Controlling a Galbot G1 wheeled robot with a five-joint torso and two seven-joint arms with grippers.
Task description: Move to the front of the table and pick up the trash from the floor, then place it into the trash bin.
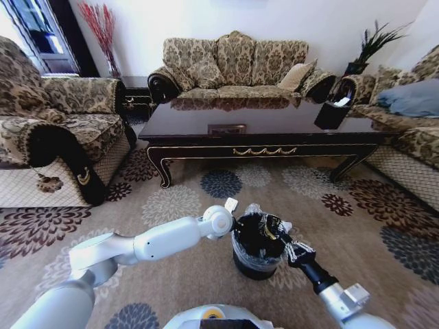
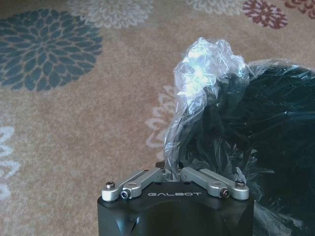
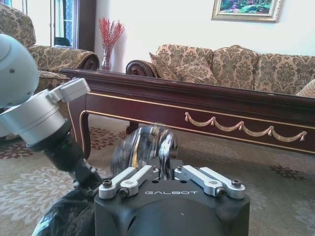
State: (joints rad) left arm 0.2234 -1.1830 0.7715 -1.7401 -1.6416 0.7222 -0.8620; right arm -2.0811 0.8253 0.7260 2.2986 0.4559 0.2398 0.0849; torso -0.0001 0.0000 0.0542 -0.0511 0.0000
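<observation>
Left end effector [image 2: 172,173] is clamped on the translucent plastic liner [image 2: 206,64] of the black round trash bin [image 1: 255,255]; pulling may tip it. Right end effector [image 3: 170,173] grips a dark, shiny crumpled wrapper, which may miss the rim.

Proper old-school living room. Patterned three-seat sofa [image 1: 233,63] against a plain white wall [image 1: 288,20] at 12 o'clock, matching armchair [image 1: 51,130] at 9 o'clock, another sofa [image 1: 411,130] at 3 o'clock. Red dried stems in a vase [image 1: 103,31] at 11 o'clock beside a bright window [image 1: 34,31], green plant [image 1: 374,44] at 1 o'clock. Framed landscape painting [image 3: 246,9] above the sofa.
</observation>
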